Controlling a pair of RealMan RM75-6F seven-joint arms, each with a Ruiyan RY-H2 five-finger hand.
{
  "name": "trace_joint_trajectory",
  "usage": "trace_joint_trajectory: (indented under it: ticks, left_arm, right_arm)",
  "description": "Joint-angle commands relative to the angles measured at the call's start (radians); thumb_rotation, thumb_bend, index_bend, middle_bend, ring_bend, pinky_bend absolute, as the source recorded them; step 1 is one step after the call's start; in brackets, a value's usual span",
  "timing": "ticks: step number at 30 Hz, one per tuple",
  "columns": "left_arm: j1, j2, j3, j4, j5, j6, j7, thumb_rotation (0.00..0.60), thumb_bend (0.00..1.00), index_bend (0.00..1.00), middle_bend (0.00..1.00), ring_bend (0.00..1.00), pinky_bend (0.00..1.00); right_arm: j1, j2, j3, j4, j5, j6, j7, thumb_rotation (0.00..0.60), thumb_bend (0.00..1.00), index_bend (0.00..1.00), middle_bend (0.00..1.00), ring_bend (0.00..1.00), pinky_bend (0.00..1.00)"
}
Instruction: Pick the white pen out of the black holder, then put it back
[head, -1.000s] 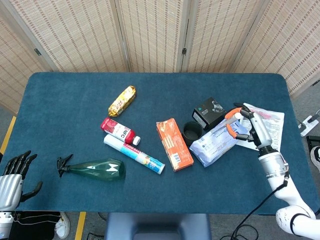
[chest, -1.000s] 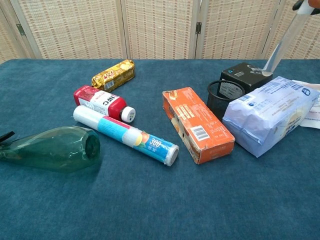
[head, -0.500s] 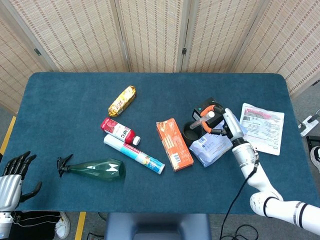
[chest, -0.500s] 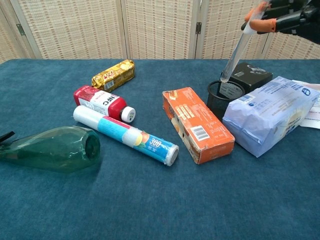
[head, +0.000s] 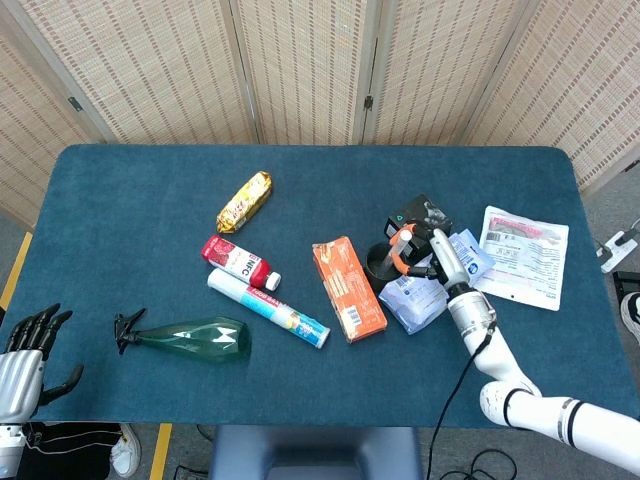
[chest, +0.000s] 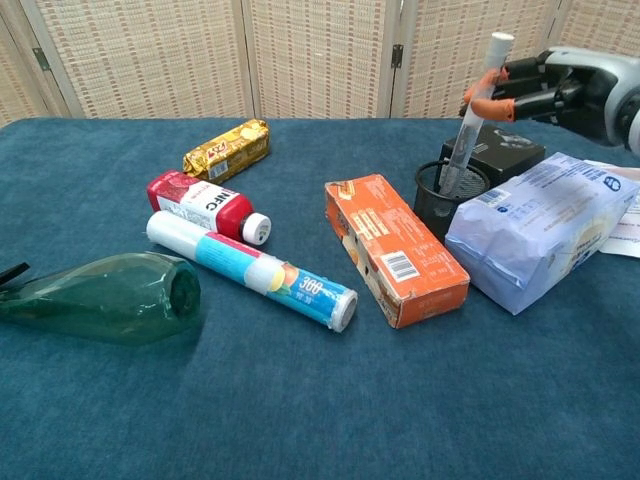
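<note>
The white pen (chest: 471, 110) stands nearly upright with its lower end inside the black mesh holder (chest: 446, 198). My right hand (chest: 560, 90) pinches the pen near its top between orange-tipped fingers (chest: 487, 96). In the head view the right hand (head: 438, 258) hovers just right of the holder (head: 384, 263), with the pen (head: 399, 243) over its opening. My left hand (head: 22, 365) rests off the table at the lower left, its fingers spread and holding nothing.
An orange box (chest: 393, 246) lies left of the holder, a bluish plastic pack (chest: 542, 228) right of it, a black box (chest: 497, 151) behind. Further left lie a red bottle (chest: 205, 206), a tube (chest: 252, 271), a gold packet (chest: 227, 149) and a green spray bottle (chest: 100, 297). A white sachet (head: 524, 255) lies at the right.
My right hand has carried the pen leftward and down from over the plastic pack. The pen has turned more upright and its lower end now sits inside the holder.
</note>
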Motion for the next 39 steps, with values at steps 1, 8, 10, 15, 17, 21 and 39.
trace_joint_trajectory:
  ticks: [1, 8, 10, 15, 17, 21, 39]
  left_arm:
    - [0.001, 0.001, 0.0, 0.0, -0.001, 0.0, -0.001, 0.6, 0.37, 0.15, 0.1, 0.11, 0.12]
    - [0.003, 0.0, 0.001, 0.004, -0.003, 0.0, -0.004, 0.6, 0.37, 0.15, 0.1, 0.11, 0.12]
    - [0.003, -0.001, 0.001, 0.004, -0.003, -0.001, -0.003, 0.6, 0.37, 0.15, 0.1, 0.11, 0.12]
    - [0.002, -0.002, 0.0, 0.004, -0.003, -0.001, -0.005, 0.6, 0.37, 0.15, 0.1, 0.11, 0.12]
    - [0.002, -0.003, 0.0, 0.005, -0.003, 0.0, -0.006, 0.6, 0.37, 0.15, 0.1, 0.11, 0.12]
    - [0.003, -0.003, -0.001, 0.008, -0.005, 0.0, -0.01, 0.6, 0.37, 0.15, 0.1, 0.11, 0.12]
    - [-0.011, 0.0, -0.008, -0.024, 0.022, 0.007, 0.015, 0.6, 0.37, 0.15, 0.1, 0.11, 0.12]
  right_arm:
    - [0.001, -0.029, -0.012, 0.03, -0.009, -0.013, 0.007, 0.6, 0.35, 0.6, 0.38, 0.11, 0.1]
    - [-0.002, -0.028, -0.035, 0.052, -0.064, -0.037, 0.001, 0.6, 0.35, 0.4, 0.3, 0.09, 0.09]
    - [-0.007, -0.012, -0.04, 0.046, -0.088, -0.042, 0.003, 0.6, 0.35, 0.28, 0.25, 0.06, 0.09]
    - [-0.031, 0.031, -0.051, 0.026, -0.154, -0.007, -0.002, 0.6, 0.35, 0.09, 0.17, 0.0, 0.09]
    - [-0.05, 0.052, -0.055, 0.011, -0.19, 0.034, -0.005, 0.6, 0.35, 0.06, 0.15, 0.0, 0.09]
    - [-0.103, 0.111, -0.068, -0.028, -0.263, 0.134, -0.023, 0.6, 0.35, 0.03, 0.13, 0.0, 0.09]
    - [-0.432, 0.401, -0.303, -0.206, -0.519, 0.517, -0.32, 0.6, 0.36, 0.03, 0.08, 0.0, 0.09]
